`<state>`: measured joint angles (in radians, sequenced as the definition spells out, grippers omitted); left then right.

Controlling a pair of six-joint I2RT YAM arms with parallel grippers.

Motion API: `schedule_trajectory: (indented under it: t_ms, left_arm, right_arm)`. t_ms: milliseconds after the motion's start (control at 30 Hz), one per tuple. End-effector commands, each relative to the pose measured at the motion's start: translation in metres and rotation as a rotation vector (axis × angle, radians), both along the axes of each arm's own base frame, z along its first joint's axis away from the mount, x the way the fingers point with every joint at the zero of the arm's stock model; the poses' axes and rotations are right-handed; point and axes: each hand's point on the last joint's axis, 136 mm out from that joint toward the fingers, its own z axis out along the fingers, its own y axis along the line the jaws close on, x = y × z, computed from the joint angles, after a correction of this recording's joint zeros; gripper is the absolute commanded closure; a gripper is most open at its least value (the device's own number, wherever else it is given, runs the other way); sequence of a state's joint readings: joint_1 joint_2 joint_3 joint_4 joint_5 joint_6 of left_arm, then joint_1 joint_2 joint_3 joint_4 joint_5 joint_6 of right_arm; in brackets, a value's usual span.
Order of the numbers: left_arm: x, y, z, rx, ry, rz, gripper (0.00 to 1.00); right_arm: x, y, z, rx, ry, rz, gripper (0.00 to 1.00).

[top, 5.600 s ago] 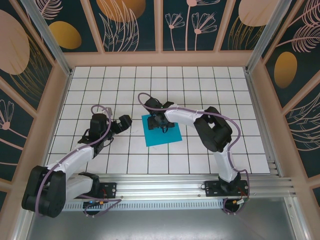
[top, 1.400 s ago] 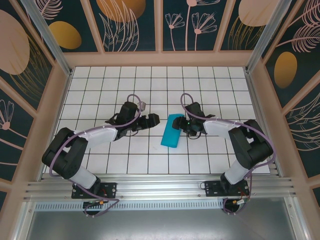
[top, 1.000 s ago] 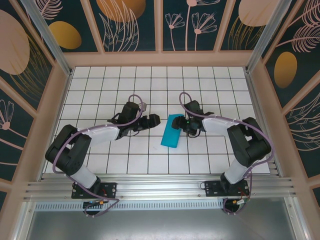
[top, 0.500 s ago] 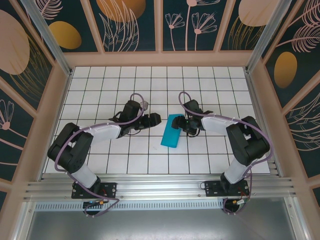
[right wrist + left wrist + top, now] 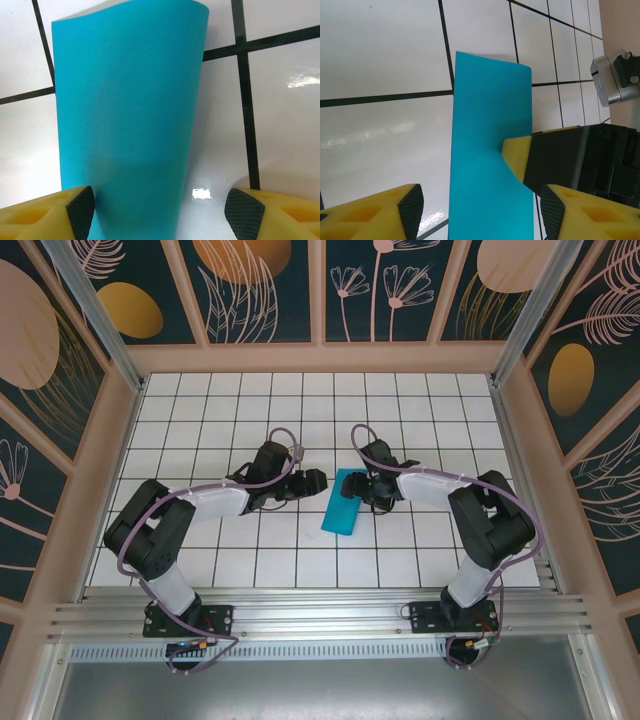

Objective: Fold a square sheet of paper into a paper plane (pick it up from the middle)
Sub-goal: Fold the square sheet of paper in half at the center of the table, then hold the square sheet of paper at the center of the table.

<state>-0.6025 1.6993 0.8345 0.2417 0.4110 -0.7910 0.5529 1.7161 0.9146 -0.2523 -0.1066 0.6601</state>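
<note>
Although one fold across the middle appears to be made, most of the task is judged to be left. Nearest the arm bases, bare white tiles of the worktop (image 5: 250, 550) are seen. Just beyond them the near short end of the square sheet of paper (image 5: 340, 508) is laid flat. The sheet is doubled into a long, narrow teal-blue strip. It is set a little askew to the grid lines, close to the middle of the worktop.

Further out, the far half of the strip is flanked by both arms. The left end effector (image 5: 316, 479) is held just beside the left long edge with its fingers spread apart and nothing gripped. In the left wrist view the strip is seen running away between them. The right end effector (image 5: 364, 488) is placed at the right long edge, likewise spread and clamped on nothing. One of its yellow fingers (image 5: 516, 152) is seen touching the strip's right edge. Whether that finger is pressed on top or slid under the upper layer cannot be told.

At the far short end, the paper is bowed slightly off the worktop and a shadow is cast beneath it, so the crease is judged not to be pressed sharp. The surface is plain and smooth. No diagonal corner folds, no wing folds and no pointed nose are visible. The shaping of the paper plane is therefore judged not yet begun.
</note>
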Motion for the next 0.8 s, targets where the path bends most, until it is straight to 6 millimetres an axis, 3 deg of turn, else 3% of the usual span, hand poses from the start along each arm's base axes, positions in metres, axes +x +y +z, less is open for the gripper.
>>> schedule_trajectory:
  t_ms: [0,200,467,767]
  left_arm:
    - [0.003,-0.004,0.003,-0.006,-0.001,0.006,0.36]
    - [0.003,-0.009,0.009,-0.03,-0.005,-0.014,0.42]
    - [0.0,-0.018,-0.009,-0.013,0.051,-0.043,0.65]
    - [-0.001,-0.034,-0.022,-0.001,0.099,-0.056,0.76]
  right_arm:
    - [-0.025,-0.05,-0.056,-0.243,0.119,-0.037,0.23]
    - [-0.025,-0.051,-0.059,-0.252,0.124,-0.033,0.23]
    - [-0.027,-0.054,-0.063,-0.27,0.129,-0.025,0.26]
    - [-0.029,-0.056,-0.065,-0.286,0.134,-0.016,0.26]
